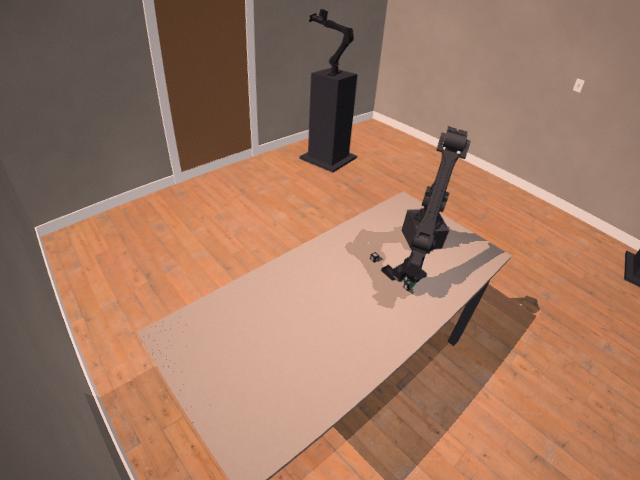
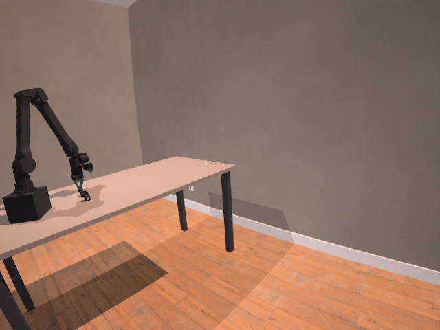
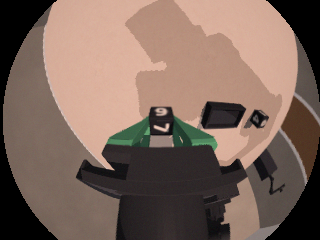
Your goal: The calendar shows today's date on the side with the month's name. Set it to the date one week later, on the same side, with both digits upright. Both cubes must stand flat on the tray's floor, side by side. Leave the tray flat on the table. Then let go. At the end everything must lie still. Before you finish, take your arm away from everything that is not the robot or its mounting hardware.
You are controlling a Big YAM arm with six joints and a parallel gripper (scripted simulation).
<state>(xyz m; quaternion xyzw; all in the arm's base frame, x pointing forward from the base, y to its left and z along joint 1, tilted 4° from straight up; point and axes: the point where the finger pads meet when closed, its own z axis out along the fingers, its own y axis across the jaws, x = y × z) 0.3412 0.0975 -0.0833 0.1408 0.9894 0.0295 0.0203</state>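
Observation:
My gripper point(image 3: 161, 119) point(image 2: 84, 194) point(image 1: 409, 285) has green fingers and is shut on a small dark calendar cube point(image 3: 160, 118) point(image 2: 85, 196) with a pale digit on its top face. It holds the cube just above the table or on it; I cannot tell which. The dark tray point(image 3: 224, 115) point(image 1: 388, 271) lies on the table a little to the right of the gripper in the wrist view. The other dark cube point(image 3: 258, 119) point(image 1: 375, 256) stands on the table beyond the tray, apart from it. Its digits are too small to read.
The arm's black base block point(image 1: 439, 232) point(image 2: 25, 208) stands on the table point(image 1: 289, 320) close behind the tray. The table's right corner and right edge lie close to the gripper. A second arm on a black pedestal point(image 1: 330, 116) stands far off on the floor.

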